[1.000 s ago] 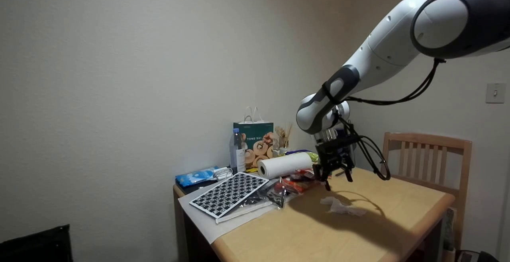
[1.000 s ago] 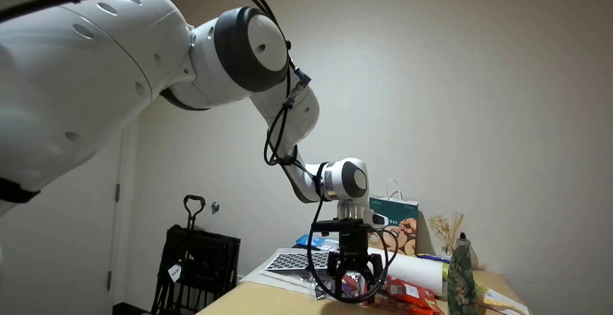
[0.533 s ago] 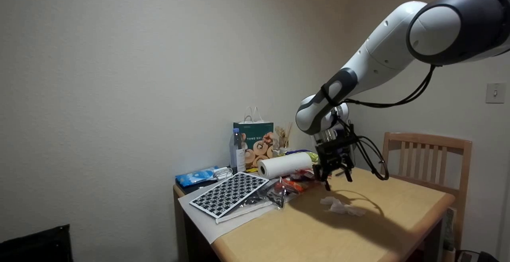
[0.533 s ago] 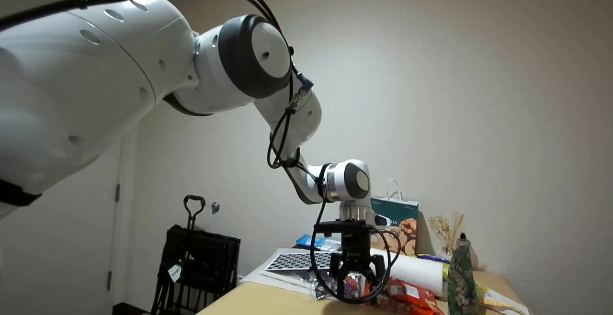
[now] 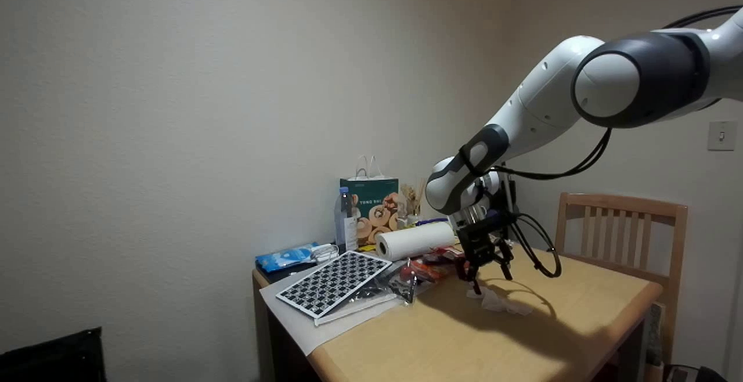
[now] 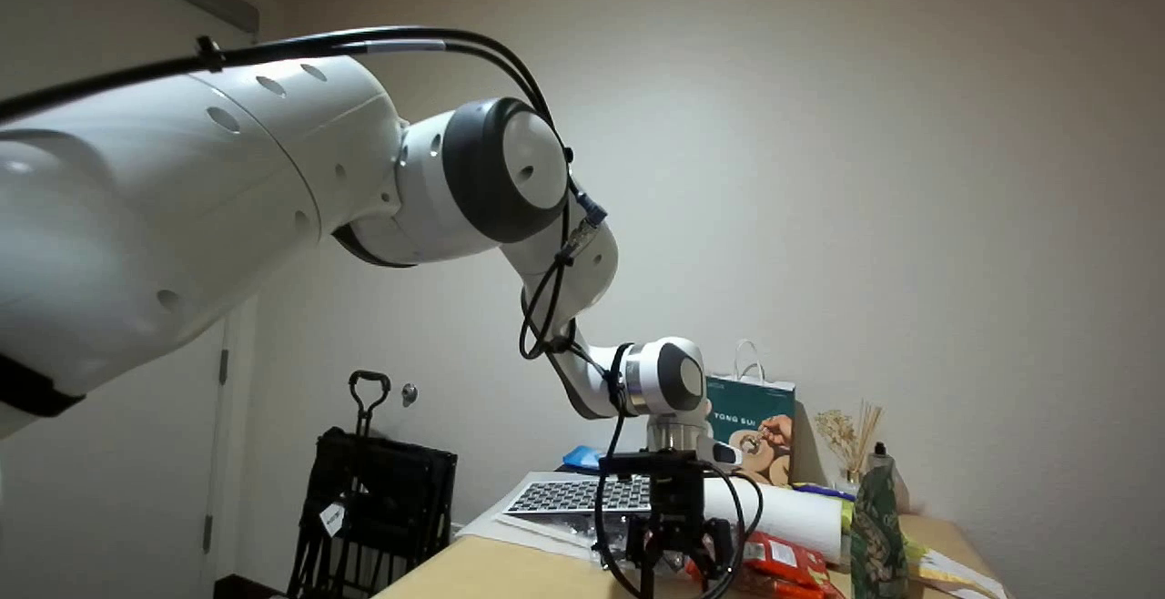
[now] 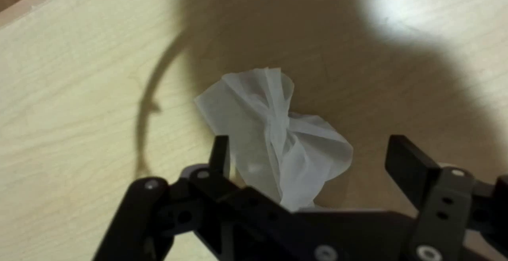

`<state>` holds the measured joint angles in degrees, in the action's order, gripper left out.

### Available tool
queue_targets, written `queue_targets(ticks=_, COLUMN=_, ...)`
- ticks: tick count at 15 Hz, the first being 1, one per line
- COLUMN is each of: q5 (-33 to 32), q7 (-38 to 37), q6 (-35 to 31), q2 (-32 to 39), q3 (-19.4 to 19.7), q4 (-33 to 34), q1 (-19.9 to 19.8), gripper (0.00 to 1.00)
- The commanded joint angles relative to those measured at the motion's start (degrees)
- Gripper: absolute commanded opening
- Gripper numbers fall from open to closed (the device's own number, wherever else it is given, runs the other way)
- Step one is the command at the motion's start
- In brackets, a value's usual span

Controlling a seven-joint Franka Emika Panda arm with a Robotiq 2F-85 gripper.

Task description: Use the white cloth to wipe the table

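Jaws hung wide apart over the tabletop (image 5: 406,341) | white cloth (image 7: 278,134) lay crumpled below them, broad shadow (image 5: 540,335) around it | checkered board (image 5: 334,284) and paper roll (image 5: 415,241) sat nearer the wall (image 5: 174,138) | wooden chair (image 5: 624,202) stood by the edge | black folded cart (image 6: 400,481) stood near the door (image 6: 109,490)

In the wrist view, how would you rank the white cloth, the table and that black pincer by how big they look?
1. Table: fills most of the picture.
2. Black pincer: spans much of the bottom, partly cut off; nearness to the camera enlarges it.
3. White cloth: clearly smallest here.
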<state>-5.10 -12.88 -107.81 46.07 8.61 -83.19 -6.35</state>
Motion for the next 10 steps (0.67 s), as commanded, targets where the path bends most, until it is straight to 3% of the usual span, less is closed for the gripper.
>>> queue_targets(ticks=1, q5=0.32, q7=2.47, q6=3.43, q2=3.56, q3=-0.27, q4=4.95, q1=-0.78, gripper=1.0)
queue_targets(ticks=7, q5=0.71, q7=6.86, q6=4.09, q2=7.38, q3=-0.8, q4=12.84, q1=-2.48, gripper=1.0)
queue_targets(ticks=9, q5=2.17, q7=7.81, q6=7.08, q2=8.13, q3=-1.47, q4=15.13, q1=-3.51, gripper=0.9)
queue_targets(ticks=10, q5=2.49, q7=7.37, q6=9.21, q2=7.8, q3=-1.41, q4=14.88, q1=-3.63, gripper=0.77)
